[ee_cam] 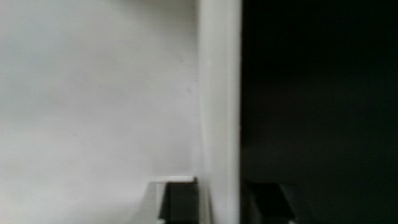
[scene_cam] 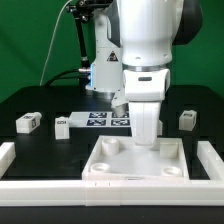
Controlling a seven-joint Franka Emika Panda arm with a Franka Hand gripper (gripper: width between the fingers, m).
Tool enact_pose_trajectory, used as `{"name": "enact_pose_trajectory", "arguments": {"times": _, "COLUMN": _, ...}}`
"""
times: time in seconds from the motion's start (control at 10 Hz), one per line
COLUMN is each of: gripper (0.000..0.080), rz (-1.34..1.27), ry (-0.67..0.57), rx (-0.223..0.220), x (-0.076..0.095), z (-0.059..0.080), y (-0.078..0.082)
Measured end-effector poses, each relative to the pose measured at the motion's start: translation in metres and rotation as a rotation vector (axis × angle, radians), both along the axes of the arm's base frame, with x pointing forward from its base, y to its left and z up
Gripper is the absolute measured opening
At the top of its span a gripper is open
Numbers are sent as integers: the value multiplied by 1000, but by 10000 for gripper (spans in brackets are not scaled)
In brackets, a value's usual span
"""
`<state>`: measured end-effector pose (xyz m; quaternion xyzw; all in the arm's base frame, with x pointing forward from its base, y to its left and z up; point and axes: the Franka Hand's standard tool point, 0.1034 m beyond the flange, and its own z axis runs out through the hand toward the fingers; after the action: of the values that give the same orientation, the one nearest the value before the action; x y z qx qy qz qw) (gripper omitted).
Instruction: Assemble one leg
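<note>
while my arm (scene_cam: 145, 50) stands upright over the panel (scene_cam: 135, 165), its lower end meets the panel's far corner on the exterior view's right. my claw (scene_cam: 146, 130) blends into white there, and the wrist view shows a white face beside dark desk; my claw is nearly closed, but i cannot tell whether it holds anything. three legs sit loose on the desk (scene_cam: 50, 105): the first leg (scene_cam: 28, 122) and second leg (scene_cam: 60, 126) on the exterior view's left, the third leg (scene_cam: 186, 119) on its right.
</note>
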<state>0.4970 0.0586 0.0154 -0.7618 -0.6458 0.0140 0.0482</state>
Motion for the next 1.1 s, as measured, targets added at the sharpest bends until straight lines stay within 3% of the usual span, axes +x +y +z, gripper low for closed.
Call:
{"name": "enact_pose_trajectory", "arguments": {"times": 0.1, "gripper": 274, "rz": 0, "ry": 0, "rx": 0, "x": 0, "z": 0, "y": 0}}
{"name": "enact_pose_trajectory", "arguments": {"times": 0.2, "gripper": 274, "rz": -1, "ry": 0, "rx": 0, "x": 0, "z": 0, "y": 0}}
{"name": "enact_pose_trajectory", "arguments": {"times": 0.4, "gripper": 599, "rz": -1, "ry": 0, "rx": 0, "x": 0, "z": 0, "y": -1}}
{"name": "enact_pose_trajectory", "arguments": {"times": 0.5, "gripper": 634, "rz": -1, "ry": 1, "rx": 0, "x": 0, "z": 0, "y": -1}}
{"name": "enact_pose_trajectory", "arguments": {"times": 1.1, "gripper": 649, "rz": 21, "ry": -6, "rx": 7, "x": -3, "z": -8, "y": 5}}
